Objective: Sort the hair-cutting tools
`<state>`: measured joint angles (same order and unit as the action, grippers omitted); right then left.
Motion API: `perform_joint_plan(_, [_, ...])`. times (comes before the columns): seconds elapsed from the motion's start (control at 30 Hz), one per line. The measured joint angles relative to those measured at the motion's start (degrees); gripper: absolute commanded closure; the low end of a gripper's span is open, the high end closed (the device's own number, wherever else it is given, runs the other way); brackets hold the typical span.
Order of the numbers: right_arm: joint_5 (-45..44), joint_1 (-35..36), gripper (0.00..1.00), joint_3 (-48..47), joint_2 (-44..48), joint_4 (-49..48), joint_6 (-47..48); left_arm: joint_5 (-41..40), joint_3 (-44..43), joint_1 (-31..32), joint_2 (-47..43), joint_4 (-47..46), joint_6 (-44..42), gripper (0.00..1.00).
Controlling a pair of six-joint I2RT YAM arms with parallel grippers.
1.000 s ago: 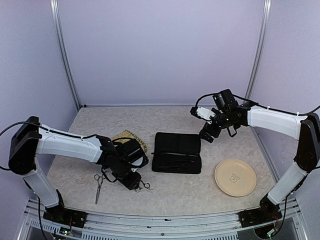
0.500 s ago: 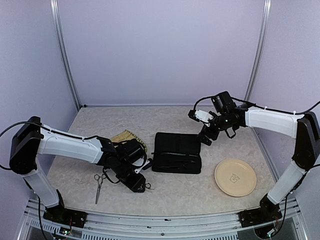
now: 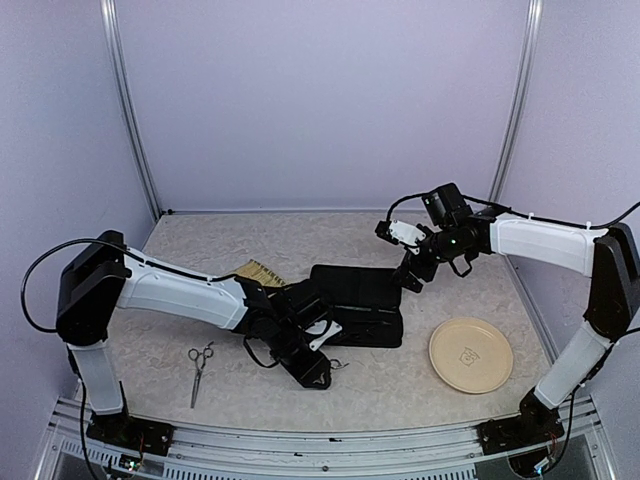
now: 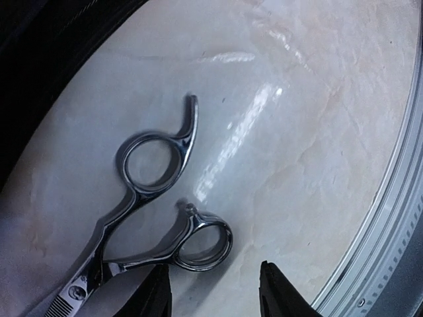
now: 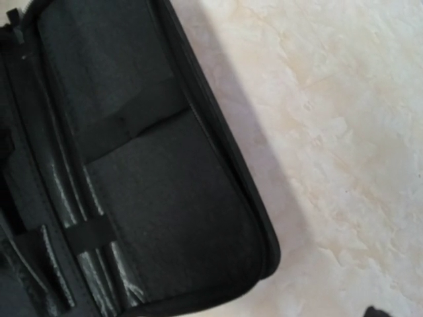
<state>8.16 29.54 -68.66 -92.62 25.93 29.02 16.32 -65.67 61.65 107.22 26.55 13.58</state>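
DESK: From above, what is happening?

PHOTOGRAPHER: The left gripper (image 3: 318,378) is reaching low over the table (image 3: 400,395), just in front of the open black case (image 3: 355,295). The right gripper (image 3: 410,280) is hovering above the case's far right corner, jaws standing wide, carrying nothing. The near-left scissors (image 3: 198,365) are lying alone on the table, well apart from both grippers. The plate (image 3: 450,338) is showing only a faint centre mark; the bamboo tray (image 3: 255,270) is hiding mostly behind the left arm, contents impossible to tell.

DESK: And the left wrist?

PHOTOGRAPHER: The second scissors (image 4: 106,228) are lying flat on the table, one ring sitting just ahead of the parted fingertips (image 4: 277,294). Bare table is showing between them; nothing is being gripped. This pair, I judge, is the step in hand. Next, the jaws are needing to straddle the shank and close squarely; thin steel on a glossy top is likely to slip.

DESK: Right wrist?

PHOTOGRAPHER: It is looking into the case: two slim glossy strips (image 5: 69,195), possibly the hair clips, are sitting under an elastic band (image 5: 86,232). No scissors are showing inside yet.
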Motion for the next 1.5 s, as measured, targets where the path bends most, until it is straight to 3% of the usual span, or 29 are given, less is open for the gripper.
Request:
perform_joint_plan(0.2, [2.19, -1.16, 0.0, -0.07, 0.0, 0.44, -0.2, 0.76, -8.46, 0.61, 4.59, 0.13, -4.37, 0.52])
perform_joint_plan(0.43, [4.81, -4.22, 0.0, -0.11, 1.53, 0.46, -0.13, -3.74, -9.33, -0.7, -0.52, 2.08, -12.04, 0.52])
perform_joint_plan(0.73, [25.44, -4.46, 0.0, -1.03, 3.8, 4.02, 1.07, -12.04, -2.14, -5.27, -3.67, 4.42, -21.14, 0.52])
perform_joint_plan(0.87, [29.49, -4.46, 0.0, -1.07, 4.35, 4.44, 1.9, -12.87, -2.1, -5.27, -3.17, 5.44, -24.28, 0.52])
perform_joint_plan(1.27, [32.63, -4.46, 0.0, -10.51, 2.64, 9.62, 7.32, -12.52, -2.23, -5.75, 0.7, 6.95, -28.06, 0.59])
perform_joint_plan(1.5, [23.98, -6.27, 0.0, -21.14, 2.75, 8.63, 6.51, -12.17, -2.49, -4.98, 1.11, 6.88, -28.68, 0.7])
